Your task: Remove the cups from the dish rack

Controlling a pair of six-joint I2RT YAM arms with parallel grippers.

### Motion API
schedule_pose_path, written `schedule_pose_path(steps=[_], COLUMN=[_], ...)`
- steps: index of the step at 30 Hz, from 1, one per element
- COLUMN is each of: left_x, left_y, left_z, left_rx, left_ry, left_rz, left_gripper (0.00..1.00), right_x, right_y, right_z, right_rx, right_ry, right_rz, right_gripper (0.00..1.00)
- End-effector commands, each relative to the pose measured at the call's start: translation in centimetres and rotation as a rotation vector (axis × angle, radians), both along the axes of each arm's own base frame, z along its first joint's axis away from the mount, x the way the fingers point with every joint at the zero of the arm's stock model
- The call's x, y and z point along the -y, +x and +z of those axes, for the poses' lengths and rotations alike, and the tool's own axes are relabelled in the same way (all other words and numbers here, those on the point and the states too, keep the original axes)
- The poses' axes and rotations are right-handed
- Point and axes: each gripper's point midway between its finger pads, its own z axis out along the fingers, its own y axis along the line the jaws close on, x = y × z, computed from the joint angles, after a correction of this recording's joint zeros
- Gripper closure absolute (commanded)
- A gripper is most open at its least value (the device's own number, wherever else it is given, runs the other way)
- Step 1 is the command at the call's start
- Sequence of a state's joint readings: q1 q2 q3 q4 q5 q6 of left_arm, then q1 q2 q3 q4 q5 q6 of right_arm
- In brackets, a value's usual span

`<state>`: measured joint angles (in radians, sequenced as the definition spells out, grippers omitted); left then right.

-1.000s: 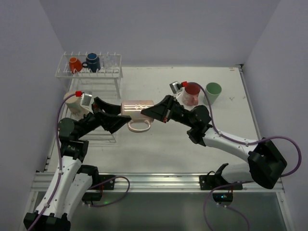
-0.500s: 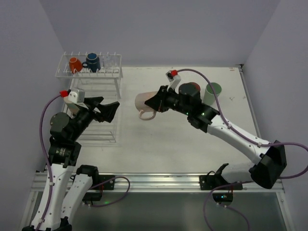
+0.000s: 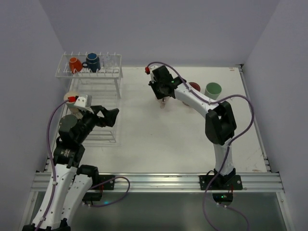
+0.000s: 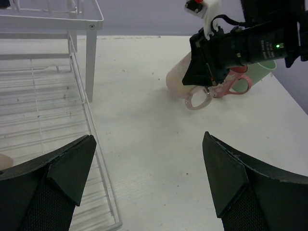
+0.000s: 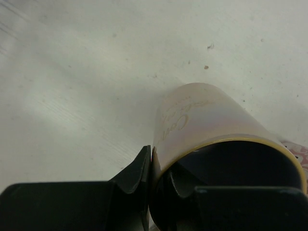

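My right gripper is shut on the rim of the pale mug, one finger outside the wall and one inside. It holds the mug tilted, low over the table at the back middle. In the left wrist view the mug shows its handle towards me. The pink mug and the green mug stand just right of it. My left gripper is open and empty beside the dish rack. The orange mug and the dark blue mug sit on the upper shelf. The cream mug is on the lower tray.
The rack's lower wire tray runs along the left side, its front corner near my left fingers. White walls close in the table at the back and both sides. My right arm stretches diagonally across the right half of the table.
My left gripper let go of the pale mug and drew back towards the rack. My right gripper carried the mug away to the back, next to the pink mug.
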<state>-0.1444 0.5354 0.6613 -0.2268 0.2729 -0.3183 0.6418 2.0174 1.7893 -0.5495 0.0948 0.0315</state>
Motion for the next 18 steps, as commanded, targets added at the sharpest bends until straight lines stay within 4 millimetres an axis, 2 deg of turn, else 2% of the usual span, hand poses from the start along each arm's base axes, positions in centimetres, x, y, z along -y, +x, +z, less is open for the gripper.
schedule_pose_path(steps=[1, 5, 9, 18], left_x=[0.0, -0.1, -0.2, -0.9], left_y=[0.2, 0.4, 0.6, 1.0], left_z=[0.4, 0.1, -0.2, -0.5], left_rx=[0.014, -0.002, -0.013, -0.029], left_ry=[0.032, 0.037, 0.039, 0.049], left_rz=[0.008, 0.018, 0.025, 0.069], left_gripper=[0.0, 0.0, 0.0, 0.0], right_x=[1.7, 2.7, 3.2, 2.8], right_y=[3.3, 4.5, 5.0, 4.6], right_z=[4.7, 1.5, -0.3, -2.0], right_rx=[0.155, 0.115, 0.1, 0.053], right_ry=[-0.063, -0.117, -0.16, -0.158], right_rz=[0.038, 0.042, 0.058, 0.09], right_gripper=[1.0, 1.0, 1.0, 0.96])
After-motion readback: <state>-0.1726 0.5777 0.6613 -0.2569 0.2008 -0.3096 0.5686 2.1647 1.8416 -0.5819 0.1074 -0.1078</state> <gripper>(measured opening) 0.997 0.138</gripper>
